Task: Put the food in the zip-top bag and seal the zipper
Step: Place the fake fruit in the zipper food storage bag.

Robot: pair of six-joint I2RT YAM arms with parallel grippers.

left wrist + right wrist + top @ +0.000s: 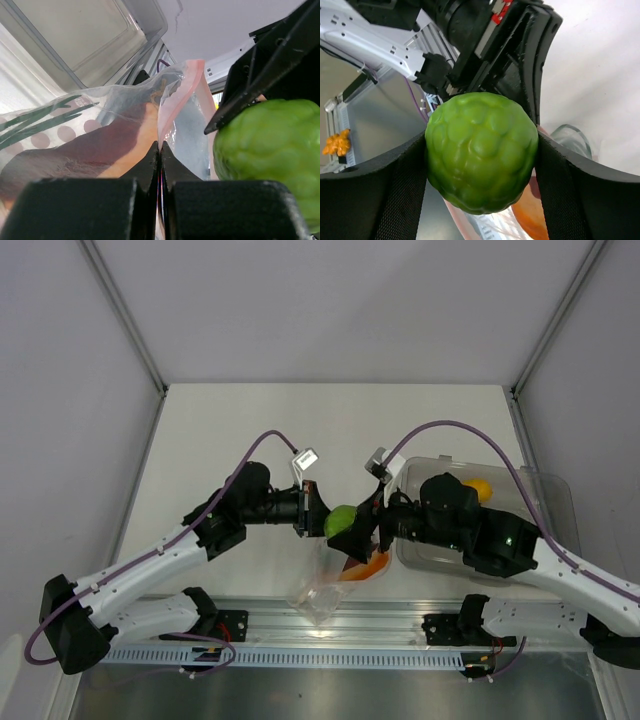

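My right gripper (345,525) is shut on the bumpy green round fruit (339,521), which fills the right wrist view (481,152) and holds it just over the mouth of the zip-top bag (322,590). My left gripper (312,510) is shut on the bag's pink-red zipper edge (176,100) and holds the bag up. The reddish-brown slice with orange edge (100,150) lies inside the bag; its orange edge shows in the top view (365,568). The yellow-orange round fruit (478,489) sits in the clear tray. The green fruit also shows in the left wrist view (270,150).
A rigid clear tray (545,515) stands at the right, under my right arm. A metal rail (330,625) runs along the near table edge. Grey walls close in the table on both sides.
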